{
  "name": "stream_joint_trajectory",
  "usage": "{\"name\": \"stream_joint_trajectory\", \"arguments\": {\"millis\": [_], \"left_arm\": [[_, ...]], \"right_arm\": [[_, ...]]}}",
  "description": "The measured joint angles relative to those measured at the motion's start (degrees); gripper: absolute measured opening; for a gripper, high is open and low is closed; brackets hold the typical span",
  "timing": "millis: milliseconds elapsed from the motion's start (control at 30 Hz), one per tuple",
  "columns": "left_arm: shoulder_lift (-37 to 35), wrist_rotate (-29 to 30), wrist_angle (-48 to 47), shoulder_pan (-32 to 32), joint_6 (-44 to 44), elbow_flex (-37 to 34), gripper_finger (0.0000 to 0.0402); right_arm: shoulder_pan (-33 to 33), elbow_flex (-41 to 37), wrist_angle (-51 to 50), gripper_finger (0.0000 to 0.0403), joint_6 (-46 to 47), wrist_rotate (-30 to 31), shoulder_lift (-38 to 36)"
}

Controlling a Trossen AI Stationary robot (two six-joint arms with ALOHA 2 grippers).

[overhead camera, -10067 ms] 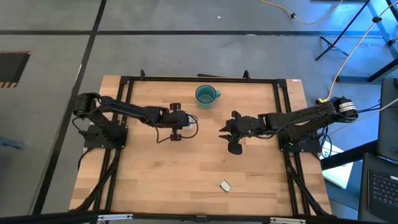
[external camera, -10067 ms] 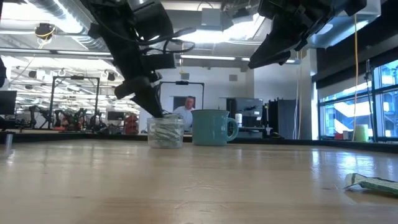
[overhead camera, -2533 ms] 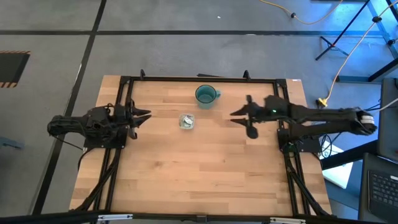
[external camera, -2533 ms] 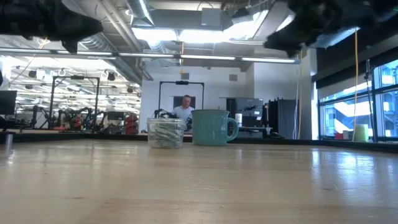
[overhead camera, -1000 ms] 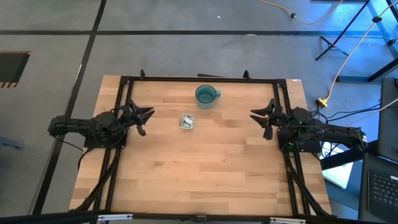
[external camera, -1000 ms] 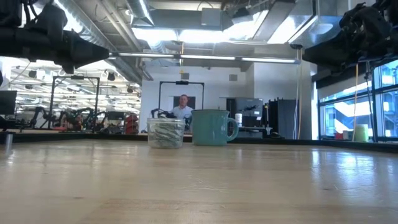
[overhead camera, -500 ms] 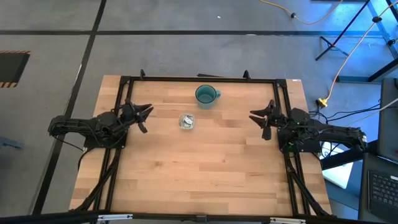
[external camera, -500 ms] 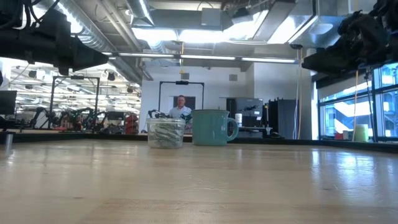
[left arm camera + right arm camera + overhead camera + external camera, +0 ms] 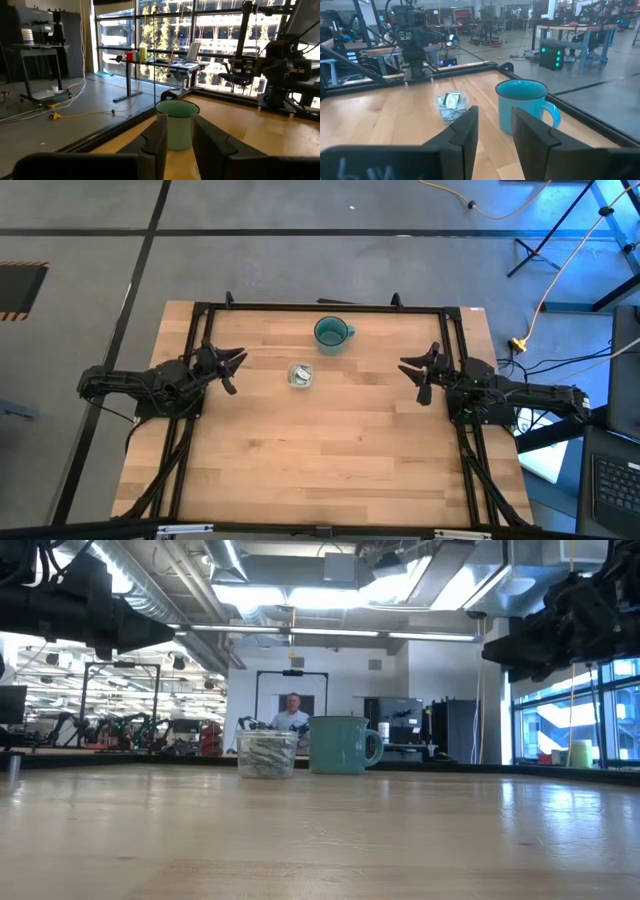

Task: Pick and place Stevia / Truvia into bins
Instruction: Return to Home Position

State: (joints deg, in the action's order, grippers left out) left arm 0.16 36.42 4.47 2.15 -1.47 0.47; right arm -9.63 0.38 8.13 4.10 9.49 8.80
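The clear square tub [image 9: 300,375] stands on the table's far middle, with pale green and white packets [image 9: 451,101] piled inside it. In the low view the tub [image 9: 266,753] is just left of the teal mug [image 9: 343,745]. I see no loose packet on the wood. My left gripper [image 9: 232,364] hovers open near the table's left edge, level with the tub, and points toward the mug [image 9: 174,125]. My right gripper [image 9: 414,371] hovers open near the right edge and faces the tub [image 9: 452,106]. Both are well above the table and hold nothing.
The teal mug [image 9: 331,332] stands upright beyond the tub, near the far edge, with its handle toward the right. A black frame rail [image 9: 320,307] runs around the table. Bare wood [image 9: 320,460] stretches from the tub to the near edge. A person [image 9: 292,712] shows far behind the table.
My right gripper has moved back toward the table's right edge, staying open and high. The tub and mug have stayed where they were, but the loose packet that lay on the wood is gone.
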Motion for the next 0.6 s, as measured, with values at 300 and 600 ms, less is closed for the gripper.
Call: {"name": "stream_joint_trajectory", "arguments": {"millis": [300,600], "left_arm": [[0.0,0.0,-0.2,0.0,2.2,0.0,0.0081],[0.0,0.0,-0.2,0.0,2.2,0.0,0.0077]], "right_arm": [[0.0,0.0,0.3,0.012,-4.9,0.8,0.0],[0.0,0.0,1.0,0.012,-10.6,1.6,0.0]]}}
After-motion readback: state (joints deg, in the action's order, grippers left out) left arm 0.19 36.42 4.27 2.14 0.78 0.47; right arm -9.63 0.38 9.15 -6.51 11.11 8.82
